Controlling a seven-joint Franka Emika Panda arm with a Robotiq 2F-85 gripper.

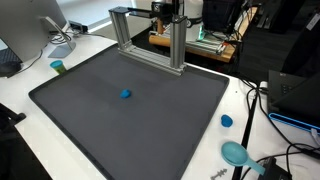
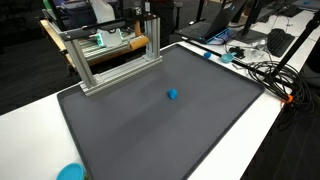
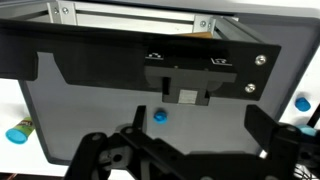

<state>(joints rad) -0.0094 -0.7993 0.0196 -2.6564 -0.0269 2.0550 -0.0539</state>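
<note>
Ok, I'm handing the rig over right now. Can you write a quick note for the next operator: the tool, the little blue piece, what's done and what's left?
Tool: open and empty, held above the grey mat. It shows only in the wrist view.
Blue piece: lies alone on the mat, out in front of the aluminium frame, touching nothing else. In the wrist view it sits ahead of the tool.
Done: nothing gripped or touched yet.
Left: the whole approach down to the piece, and the grip.
</note>
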